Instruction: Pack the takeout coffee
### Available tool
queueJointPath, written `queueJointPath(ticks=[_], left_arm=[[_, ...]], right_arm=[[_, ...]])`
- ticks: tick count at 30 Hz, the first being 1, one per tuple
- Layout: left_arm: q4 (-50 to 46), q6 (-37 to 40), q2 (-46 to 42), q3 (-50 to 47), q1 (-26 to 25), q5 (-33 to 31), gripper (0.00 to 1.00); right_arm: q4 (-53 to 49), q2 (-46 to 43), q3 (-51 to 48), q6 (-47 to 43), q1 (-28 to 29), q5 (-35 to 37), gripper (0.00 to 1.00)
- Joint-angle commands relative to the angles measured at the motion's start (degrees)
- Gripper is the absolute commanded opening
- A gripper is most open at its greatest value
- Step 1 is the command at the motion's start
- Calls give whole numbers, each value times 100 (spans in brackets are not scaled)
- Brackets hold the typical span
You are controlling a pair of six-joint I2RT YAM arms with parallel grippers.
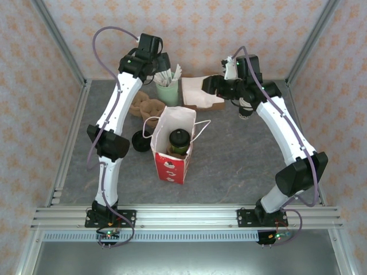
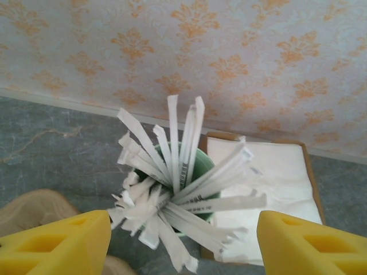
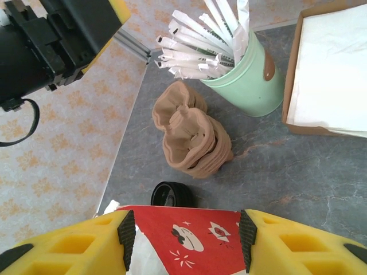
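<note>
Both my left gripper and right gripper gape empty; the olive-green, black-lidded paper cup already stands in the red-and-white paper bag.

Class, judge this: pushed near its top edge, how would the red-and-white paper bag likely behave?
The paper bag would probably buckle: its thin walls stand open and unsupported. Tall and narrow, it might tip, though the takeout coffee inside likely steadies its base.
</note>
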Motion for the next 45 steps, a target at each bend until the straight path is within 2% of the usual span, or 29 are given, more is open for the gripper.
queueJointPath(ticks=[1, 4, 7, 14, 16, 23, 26, 31, 38, 45], left_arm=[[12, 98, -33, 102, 97, -536, 69], [519, -54, -74, -411, 270, -552, 69], [879, -163, 63, -511, 496, -405, 68], [1101, -901, 852, 273, 963, 421, 65], [1226, -1007, 1062, 494, 978, 558, 64], [1702, -1238, 1594, 820, 989, 1066, 61], [1827, -1258, 1728, 818, 992, 1163, 57], [2144, -1263, 1951, 840, 992, 1298, 50], [2324, -1189, 2068, 852, 989, 1261, 29], [2444, -1028, 2011, 866, 992, 1281, 22]], right_arm=[[172, -60, 95, -235, -37, 142, 55], [375, -98, -137, -197, -34, 198, 58], [647, -173, -393, -44, -33, 224, 60], [775, -483, -993, 130, -33, -6, 57], [700, -612, -1100, 104, -28, -135, 55], [1218, -1401, -2003, 150, -25, 126, 55], [1057, -1525, -2117, 8, -26, 320, 55], [937, -1535, -2126, -148, -24, 254, 55], [962, -1489, -2220, -246, -27, 104, 55], [1049, -1467, -2418, -290, -24, -22, 54]])
